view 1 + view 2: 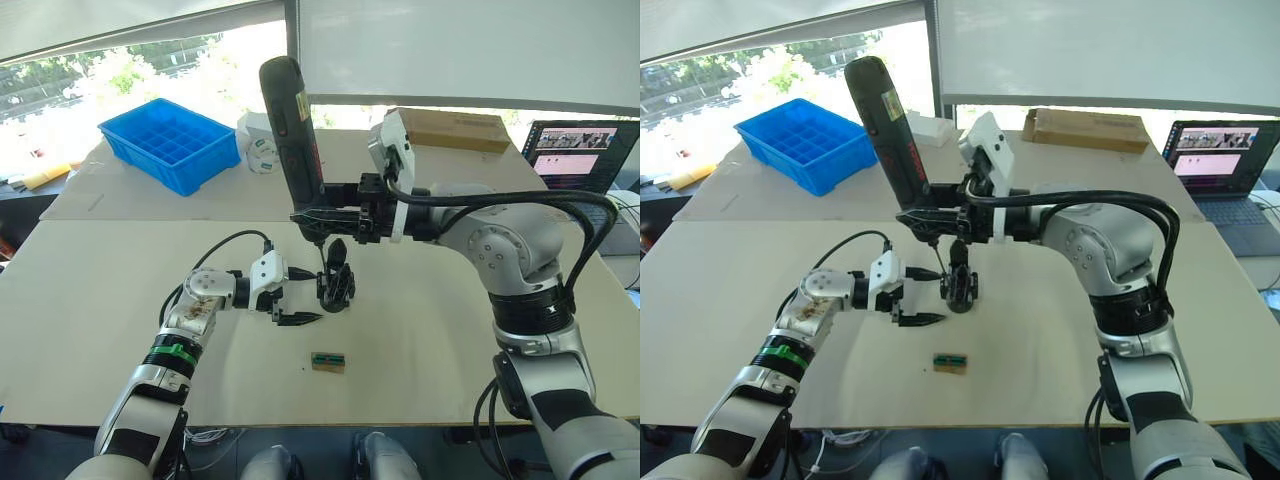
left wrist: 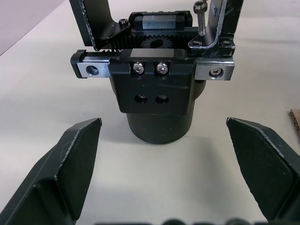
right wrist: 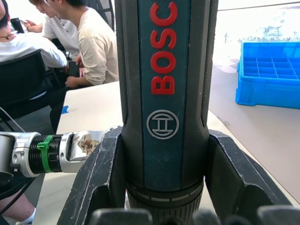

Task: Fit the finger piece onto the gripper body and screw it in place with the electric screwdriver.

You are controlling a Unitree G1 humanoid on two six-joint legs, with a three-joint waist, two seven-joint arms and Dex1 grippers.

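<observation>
On the beige table [image 1: 450, 340], my right gripper [image 1: 330, 222] clamps the electric screwdriver [image 1: 292, 140] — I should keep its bit plumb over the gripper body [image 1: 336, 285] directly below, left gripper [image 1: 288, 306] spread open beside it.

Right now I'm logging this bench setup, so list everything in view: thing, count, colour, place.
electric screwdriver: one, black, upright in the right gripper, bit down over the gripper body
gripper body: one, black, table centre
small block: one, brown and green, near table edge
compartment bin: one, blue, far left
cardboard box: one, brown, far right
laptop: one, open, far right
people: seated beyond the table
left gripper: open, facing the gripper body
right gripper: shut on the screwdriver
</observation>
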